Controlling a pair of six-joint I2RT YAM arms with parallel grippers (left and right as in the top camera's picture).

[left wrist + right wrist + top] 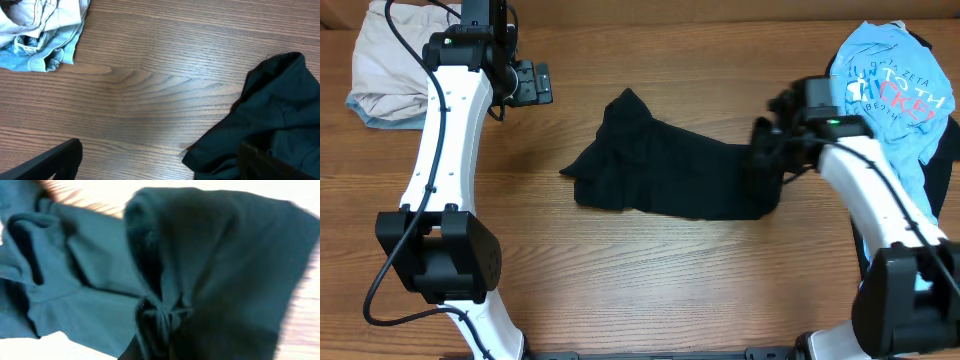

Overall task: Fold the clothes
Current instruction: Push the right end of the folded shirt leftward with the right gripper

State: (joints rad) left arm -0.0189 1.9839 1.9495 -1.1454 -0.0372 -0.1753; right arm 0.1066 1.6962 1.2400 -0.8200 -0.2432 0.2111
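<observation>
A crumpled black garment [670,170] lies in the middle of the wooden table. My right gripper [767,143] is at the garment's right end and is shut on a bunched fold of it; in the right wrist view the dark cloth [200,255] fills the frame and gathers at the jaws [160,322]. My left gripper [533,83] is open and empty, up and left of the garment. In the left wrist view its fingers [160,165] spread wide over bare wood, with the garment's left tip [270,120] by the right finger.
A pale grey and light blue heap of clothes [385,65] lies at the back left and also shows in the left wrist view [40,35]. A light blue printed T-shirt [890,95] lies over dark cloth at the back right.
</observation>
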